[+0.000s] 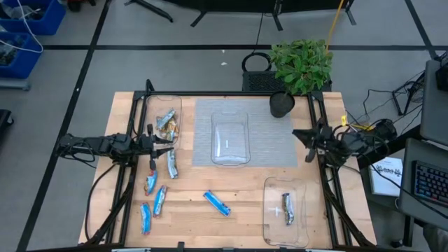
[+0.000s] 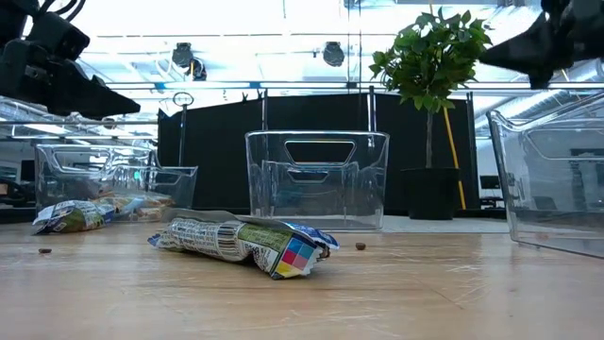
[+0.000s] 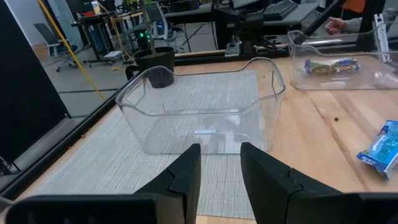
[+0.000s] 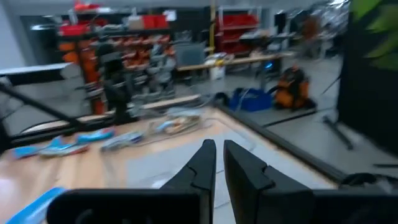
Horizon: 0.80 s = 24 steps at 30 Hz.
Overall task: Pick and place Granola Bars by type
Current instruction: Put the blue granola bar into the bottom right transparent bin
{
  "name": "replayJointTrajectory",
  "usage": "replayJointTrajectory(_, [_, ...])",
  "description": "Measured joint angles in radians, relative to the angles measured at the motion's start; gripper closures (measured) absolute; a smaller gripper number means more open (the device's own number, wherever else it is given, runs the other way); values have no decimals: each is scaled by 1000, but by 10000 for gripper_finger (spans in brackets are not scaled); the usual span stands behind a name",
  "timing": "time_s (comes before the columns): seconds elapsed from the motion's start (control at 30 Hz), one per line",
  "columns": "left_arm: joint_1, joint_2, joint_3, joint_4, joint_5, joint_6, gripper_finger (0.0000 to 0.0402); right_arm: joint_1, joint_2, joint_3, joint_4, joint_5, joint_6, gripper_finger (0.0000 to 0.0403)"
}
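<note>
Several wrapped granola bars lie flat on the table's left near part: a silver-grey one (image 1: pixel 171 166), three blue ones (image 1: pixel 150 183) (image 1: pixel 160 201) (image 1: pixel 145 218), and a blue one (image 1: pixel 217 203) nearer the middle. Tan-gold bars (image 1: pixel 166 124) lie in the clear tray (image 1: pixel 150 105) at the far left. One silver-grey bar (image 1: pixel 287 208) lies in the near right tray (image 1: pixel 269 231). My left gripper (image 1: pixel 166 143) (image 3: pixel 221 163) hovers open at the left, between the tan bars and the silver-grey bar, touching nothing. My right gripper (image 1: pixel 297 133) (image 4: pixel 219 158) hangs shut at the right edge, above the table.
A clear tray (image 1: pixel 230 162) stands on a grey mat (image 1: pixel 203 133) in the table's middle, straight ahead of my left gripper (image 3: pixel 186 134). A potted plant (image 1: pixel 301 63) stands at the far right corner. Bare wood lies between the near bars and the near right tray.
</note>
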Motion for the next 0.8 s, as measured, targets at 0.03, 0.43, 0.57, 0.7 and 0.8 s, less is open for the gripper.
replayJointTrajectory(0.03, [0, 0, 0, 0, 0, -4, 282, -20, -22, -12, 1, -1, -16, 381])
replayJointTrajectory(0.43, [0, 0, 0, 27, -52, -28, 282, -253, -49, -89, 65, -219, -99, 386])
replayJointTrajectory(0.57, [0, 0, 0, 55, -51, -28, 282, -349, -48, -164, 159, -375, -93, 393])
replayJointTrajectory(0.7, [0, 0, 0, 68, -50, -28, 282, -442, -46, -239, 242, -491, -73, 400])
replayJointTrajectory(0.8, [0, 0, 0, 80, -31, -45, 282, -500, -49, -272, 300, -573, -62, 402])
